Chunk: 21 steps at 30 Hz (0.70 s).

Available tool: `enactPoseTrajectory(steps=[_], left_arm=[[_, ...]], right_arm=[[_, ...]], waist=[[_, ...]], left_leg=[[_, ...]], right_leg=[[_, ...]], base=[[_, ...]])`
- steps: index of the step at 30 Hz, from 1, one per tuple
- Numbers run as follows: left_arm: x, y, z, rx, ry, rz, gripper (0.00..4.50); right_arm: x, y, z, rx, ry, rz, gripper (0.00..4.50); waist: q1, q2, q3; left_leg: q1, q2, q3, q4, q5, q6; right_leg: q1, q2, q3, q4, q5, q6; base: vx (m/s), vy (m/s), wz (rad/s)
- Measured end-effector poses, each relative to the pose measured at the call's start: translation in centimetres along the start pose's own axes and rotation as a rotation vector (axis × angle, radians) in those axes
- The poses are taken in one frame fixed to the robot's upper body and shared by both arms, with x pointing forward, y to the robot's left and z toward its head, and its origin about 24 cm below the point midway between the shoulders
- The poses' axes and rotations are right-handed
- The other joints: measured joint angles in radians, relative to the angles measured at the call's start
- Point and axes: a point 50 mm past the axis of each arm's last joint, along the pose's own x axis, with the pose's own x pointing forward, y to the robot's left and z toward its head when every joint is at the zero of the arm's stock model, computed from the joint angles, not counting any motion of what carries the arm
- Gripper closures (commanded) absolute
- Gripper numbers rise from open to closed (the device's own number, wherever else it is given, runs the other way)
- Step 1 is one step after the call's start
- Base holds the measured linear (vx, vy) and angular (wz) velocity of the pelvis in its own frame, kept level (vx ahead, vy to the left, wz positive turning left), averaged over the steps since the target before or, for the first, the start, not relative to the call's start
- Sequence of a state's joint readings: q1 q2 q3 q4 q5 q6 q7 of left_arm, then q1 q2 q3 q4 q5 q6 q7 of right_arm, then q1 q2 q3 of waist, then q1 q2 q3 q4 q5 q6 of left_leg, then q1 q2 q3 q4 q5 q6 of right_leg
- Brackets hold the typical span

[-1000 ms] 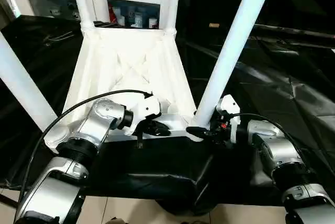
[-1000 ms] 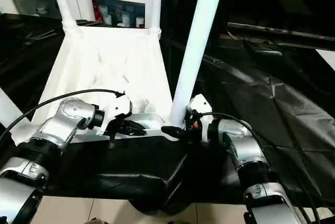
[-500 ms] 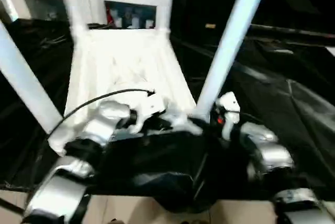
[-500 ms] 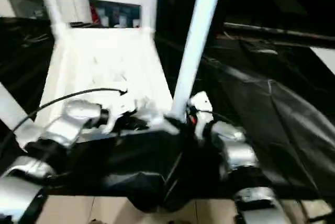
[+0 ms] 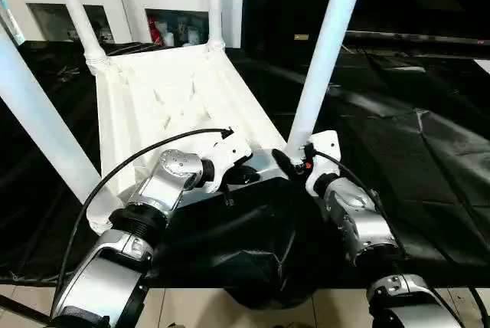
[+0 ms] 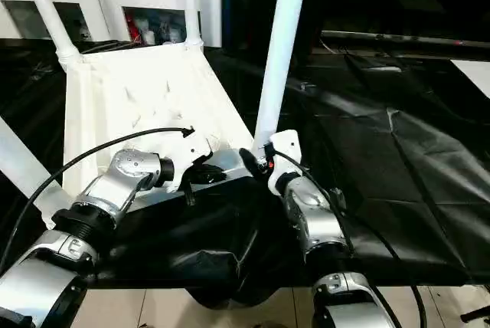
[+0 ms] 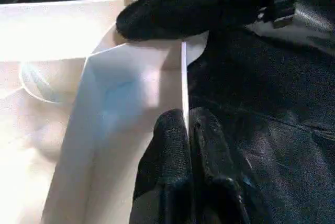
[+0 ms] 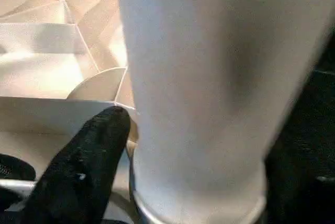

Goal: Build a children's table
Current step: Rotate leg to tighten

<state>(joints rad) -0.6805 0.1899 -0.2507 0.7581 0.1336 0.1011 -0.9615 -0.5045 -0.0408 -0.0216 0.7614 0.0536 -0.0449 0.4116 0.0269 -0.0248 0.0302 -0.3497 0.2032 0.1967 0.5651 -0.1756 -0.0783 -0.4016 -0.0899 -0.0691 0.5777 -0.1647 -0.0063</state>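
The children's table lies upside down on the black drape, its white ribbed tabletop [image 5: 176,106] facing up. Four white legs stand in its corner sockets: near right [image 5: 325,52], near left [image 5: 38,129], far left [image 5: 73,14], far right [image 5: 212,6]. My left gripper [image 7: 186,116] is shut on the thin near rim of the tabletop [image 7: 131,88], also seen in the head view [image 5: 230,182]. My right gripper [image 5: 287,163] is open astride the base of the near right leg [image 8: 209,77]. One of its black fingers [image 8: 84,166] stands close beside the leg.
A white cabinet [image 5: 176,25] with small items on its shelves stands behind the work table. Black drape [image 5: 413,152] spreads to the right and bulges over the near edge [image 5: 253,259]. A black cable [image 5: 115,182] arcs over my left forearm.
The whole view has shifted and tilted. My right forearm has swung in from the right and now reaches the near right leg's base from the near side. The left gripper stays on the rim.
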Motion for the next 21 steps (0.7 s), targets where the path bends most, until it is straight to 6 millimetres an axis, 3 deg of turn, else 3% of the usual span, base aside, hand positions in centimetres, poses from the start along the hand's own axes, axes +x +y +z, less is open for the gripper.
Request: enactPoseTrajectory(steps=[5, 12, 18, 21], left_arm=[[-1.1, 0.0, -0.4, 0.022, -0.013, -0.055, 4.50], [-3.4, 0.1, -1.2, 0.048, -0.011, -0.187, 4.50], [-4.1, 0.3, -1.5, 0.056, -0.002, -0.218, 4.50], [-4.1, 0.2, -1.5, 0.054, -0.002, -0.225, 4.50]], right_arm=[[-0.9, -0.8, 0.3, -0.061, 0.019, 0.185, 0.79], [-3.0, -2.0, 0.9, -0.176, 0.073, 0.481, 0.79], [-3.7, -2.3, 1.0, -0.153, 0.092, 0.583, 0.79], [-3.9, -2.2, 1.0, -0.137, 0.095, 0.611, 1.12]], waist=[[-0.002, -0.002, 0.001], [0.013, -0.002, 0.003], [0.026, -0.004, 0.004], [0.031, -0.004, 0.005]], left_leg=[[-0.002, 0.001, 0.000, -0.002, 0.000, 0.000], [-0.004, 0.003, 0.002, -0.006, -0.001, 0.002], [-0.005, 0.003, 0.004, 0.000, -0.002, 0.003], [-0.004, 0.003, 0.004, 0.000, -0.002, 0.003]], right_leg=[[-0.001, 0.001, 0.000, 0.001, 0.001, 0.000], [-0.006, 0.002, -0.001, 0.001, -0.001, -0.004], [-0.006, 0.001, 0.000, 0.002, -0.001, -0.005], [-0.006, 0.001, 0.000, 0.003, 0.000, -0.005]], base=[[0.000, 0.000, 0.00], [0.000, 0.000, 0.00], [0.000, 0.000, 0.00], [0.000, 0.000, 0.00]])
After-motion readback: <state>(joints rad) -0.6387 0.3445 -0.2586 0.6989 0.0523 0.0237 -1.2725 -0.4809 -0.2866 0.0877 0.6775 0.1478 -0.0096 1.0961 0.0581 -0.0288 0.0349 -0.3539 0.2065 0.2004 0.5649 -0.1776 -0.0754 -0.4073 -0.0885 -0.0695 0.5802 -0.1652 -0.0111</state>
